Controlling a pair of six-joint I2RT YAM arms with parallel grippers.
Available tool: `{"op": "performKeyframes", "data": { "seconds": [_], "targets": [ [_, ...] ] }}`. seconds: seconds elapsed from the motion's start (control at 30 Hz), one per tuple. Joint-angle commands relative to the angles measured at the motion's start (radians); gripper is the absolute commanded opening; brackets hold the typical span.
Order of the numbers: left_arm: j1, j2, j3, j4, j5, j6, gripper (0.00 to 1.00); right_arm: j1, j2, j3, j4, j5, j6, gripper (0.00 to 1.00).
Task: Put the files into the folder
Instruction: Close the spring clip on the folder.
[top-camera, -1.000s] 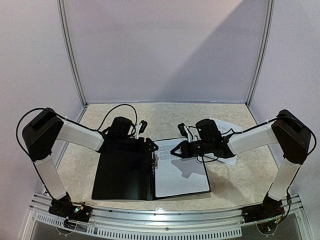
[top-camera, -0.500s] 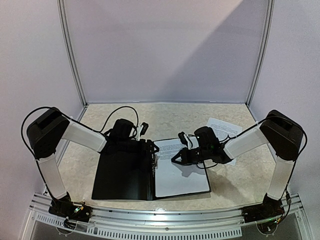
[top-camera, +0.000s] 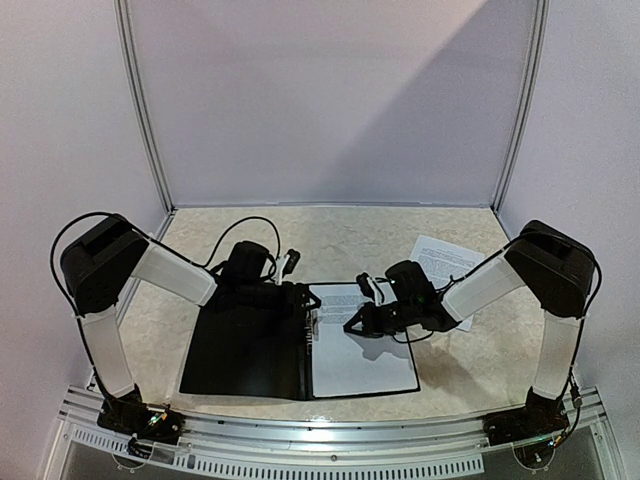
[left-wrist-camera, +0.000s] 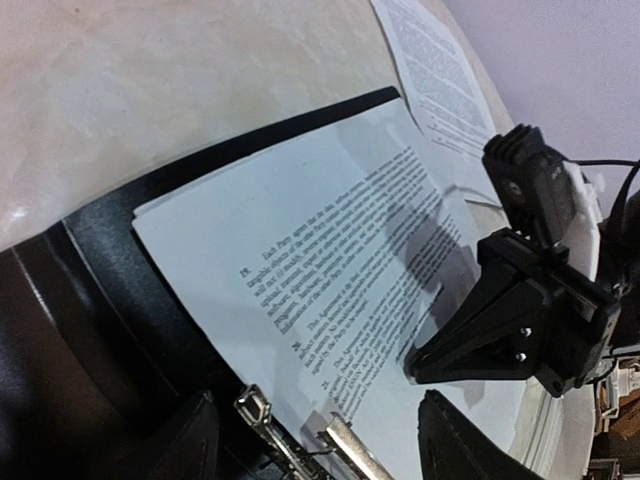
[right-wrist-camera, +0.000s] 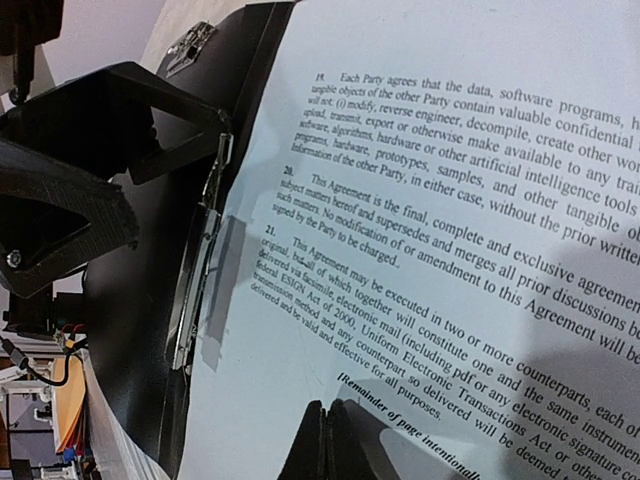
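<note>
The folder (top-camera: 245, 345) lies open on the bench (top-camera: 340, 230), one sheet (top-camera: 365, 365) on its 3 o'clock half, a spare sheet (top-camera: 440, 255) at 2 o'clock. Left pincer (top-camera: 303, 297) apart astride the clip (left-wrist-camera: 262, 410); right pincer (top-camera: 350, 326) together on the sheet: dragging may crumple it.

Folder (top-camera: 245, 345) lies open on table (top-camera: 330, 235). Printed sheet (top-camera: 365, 365) lies in its right half. Second sheet (top-camera: 440, 252) lies on table, right-rear of folder.
</note>
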Motion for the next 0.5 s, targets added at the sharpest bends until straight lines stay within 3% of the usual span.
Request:
{"op": "performKeyframes", "data": {
  "seconds": [0.0, 0.47],
  "targets": [
    [0.003, 0.016, 0.003, 0.069, 0.055, -0.017, 0.68, -0.008, 0.039, -0.012, 0.004, -0.009, 0.008, 0.0],
    [0.002, 0.01, 0.0, 0.123, 0.104, -0.034, 0.65, -0.008, 0.06, -0.015, 0.01, -0.012, 0.02, 0.0]
  ]
}}
